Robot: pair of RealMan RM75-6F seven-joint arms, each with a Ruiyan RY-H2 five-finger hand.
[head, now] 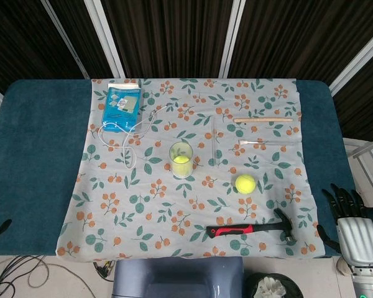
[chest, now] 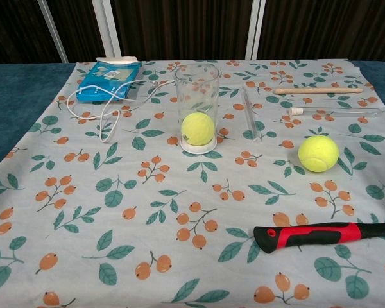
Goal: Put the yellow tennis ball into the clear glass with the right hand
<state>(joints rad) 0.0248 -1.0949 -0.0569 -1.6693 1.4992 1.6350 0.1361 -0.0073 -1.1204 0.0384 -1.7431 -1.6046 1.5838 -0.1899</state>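
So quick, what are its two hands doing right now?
Left hand: cannot tell, only a dark tip shows at the table edge.
Right hand: open, holding nothing.

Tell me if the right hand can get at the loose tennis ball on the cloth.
Probably yes. The right hand is off the cloth's right edge, fingers apart, and only bare cloth lies between it and the loose tennis ball. The hammer lies nearer the front edge.

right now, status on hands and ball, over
Right robot hand open, off the cloth. Left barely in view. One tennis ball in glass, second ball loose. Hammer beside it.
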